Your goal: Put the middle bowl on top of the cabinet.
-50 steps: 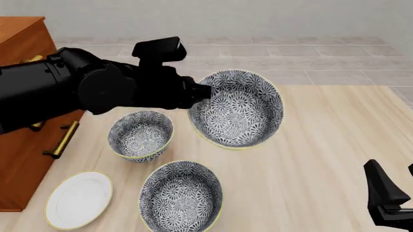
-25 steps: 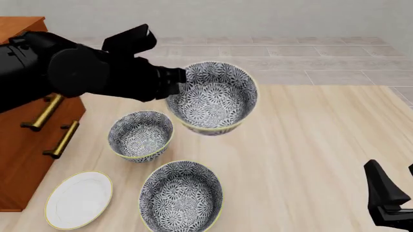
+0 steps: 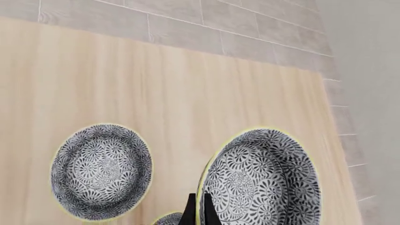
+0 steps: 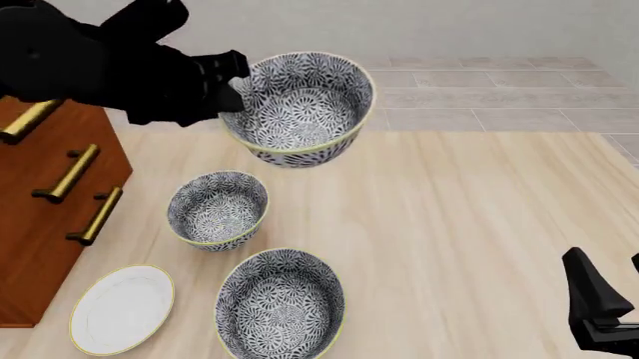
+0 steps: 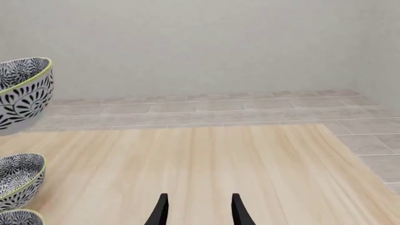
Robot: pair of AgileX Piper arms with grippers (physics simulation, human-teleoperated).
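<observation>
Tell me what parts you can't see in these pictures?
- Top of the cabinet: front view, hidden by the left arm and cut off at the edge.
- Left gripper fingertips: front view, hidden behind the arm; the wrist view shows them pinching the lifted bowl rim.
- Right gripper: front view, mostly cut off at the corner.
- White plate: missing from both wrist views.

Light was bright, even and diffuse; only faint soft shadows lay on the table point(image 4: 469, 224); renders sharp, no glare.
</observation>
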